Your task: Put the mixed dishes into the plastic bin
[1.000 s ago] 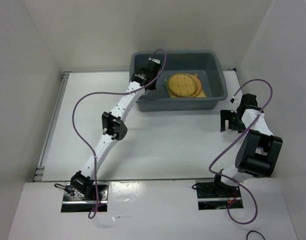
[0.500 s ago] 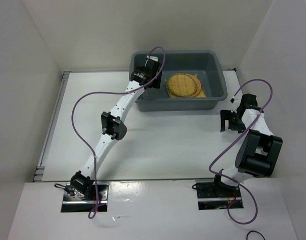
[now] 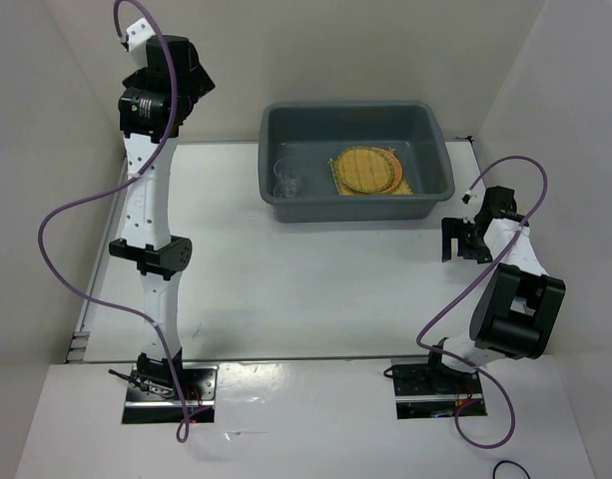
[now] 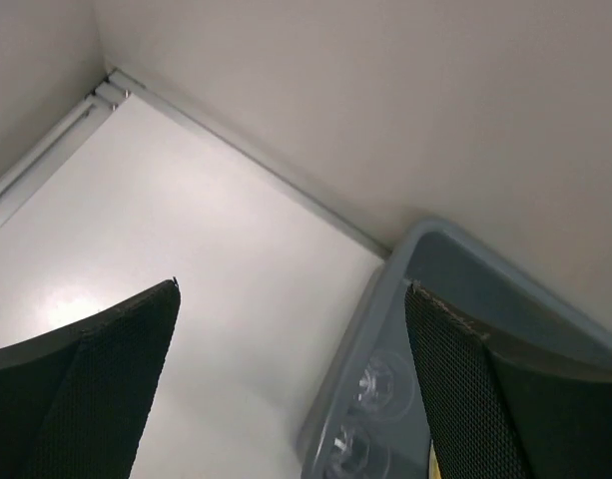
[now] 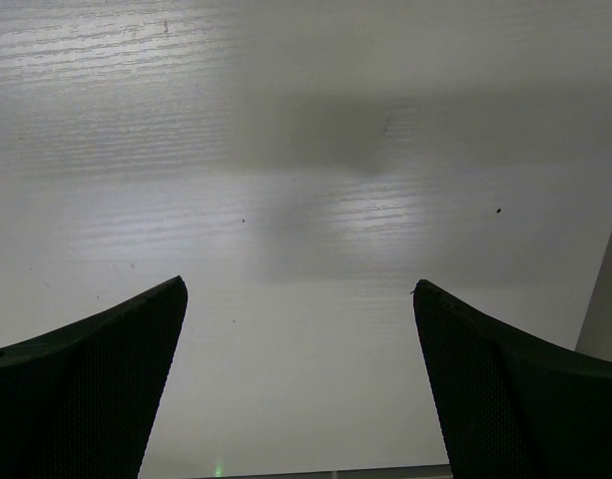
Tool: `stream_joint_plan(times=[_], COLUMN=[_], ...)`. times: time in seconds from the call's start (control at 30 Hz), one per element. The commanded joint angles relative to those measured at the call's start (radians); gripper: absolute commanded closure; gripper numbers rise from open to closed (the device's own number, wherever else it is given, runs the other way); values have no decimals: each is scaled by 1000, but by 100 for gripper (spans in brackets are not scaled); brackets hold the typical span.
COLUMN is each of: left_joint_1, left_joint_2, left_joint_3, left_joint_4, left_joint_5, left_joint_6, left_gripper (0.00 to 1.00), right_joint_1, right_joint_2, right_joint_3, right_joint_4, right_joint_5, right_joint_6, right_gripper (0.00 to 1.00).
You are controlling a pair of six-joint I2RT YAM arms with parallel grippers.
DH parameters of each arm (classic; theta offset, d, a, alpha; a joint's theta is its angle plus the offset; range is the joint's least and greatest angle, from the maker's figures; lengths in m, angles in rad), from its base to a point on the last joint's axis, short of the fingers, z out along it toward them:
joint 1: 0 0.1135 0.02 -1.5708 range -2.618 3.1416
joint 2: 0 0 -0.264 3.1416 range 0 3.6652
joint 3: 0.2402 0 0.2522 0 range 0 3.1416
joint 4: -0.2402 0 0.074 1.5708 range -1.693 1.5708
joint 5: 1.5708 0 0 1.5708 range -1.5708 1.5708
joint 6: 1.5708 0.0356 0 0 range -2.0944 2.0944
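We saw the plastic bin [image 3: 357,209] at the table's 12 o'clock edge, with all four dishes inside it. The small clear glass cup [image 3: 288,178] stood at the bin's 9 o'clock end, close to the wall there. Toward 3 o'clock from the cup, and apart from it, lay the square yellow woven mat [image 3: 405,187]. The green-rimmed disc [image 3: 396,170] rested on the mat, and the orange-brown disc [image 3: 363,170] lay partly under it.

The left arm [image 3: 151,200] stood tall at the table's 10 o'clock, outside the bin. The left gripper [image 4: 293,287] hung high above the table [image 3: 315,279], fingers spread wide and holding nothing. Its camera looked down on the bin's corner and the cup.

The right gripper [image 5: 299,284] hovered low over bare tabletop at 3 o'clock, near the white side wall [image 3: 575,150]. Its fingers were likewise parted, with nothing between them.
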Motion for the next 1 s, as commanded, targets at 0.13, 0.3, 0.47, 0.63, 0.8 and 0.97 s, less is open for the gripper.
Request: stream_joint_plan(times=[0.13, 0.3, 0.47, 0.63, 0.8, 0.97], left_joint_1=[33, 15, -65, -134, -53, -10], left_joint_2=[-90, -135, -234, -508, -988, -1205], left_joint_3=[0, 20, -212, -887, -1560, -1873], left_joint_4=[-126, -126, -126, -53, 493, 667], left_joint_5=[59, -13, -108, -329, -116, 28], left_joint_6=[-25, 13, 62, -33, 111, 185], left_gripper=[0, 0, 0, 0, 0, 0], right_joint_1=[5, 5, 5, 5, 5, 5], right_joint_2=[-40, -49, -49, -40, -20, 0], right_joint_3=[16, 16, 16, 16, 16, 16], right_joint_4=[6, 6, -3, -3, -3, -12], right_joint_5=[-9, -20, -29, -29, -29, -40], right_joint_6=[-8, -17, -17, -17, -17, -27], right_gripper=[2, 2, 2, 2, 2, 2])
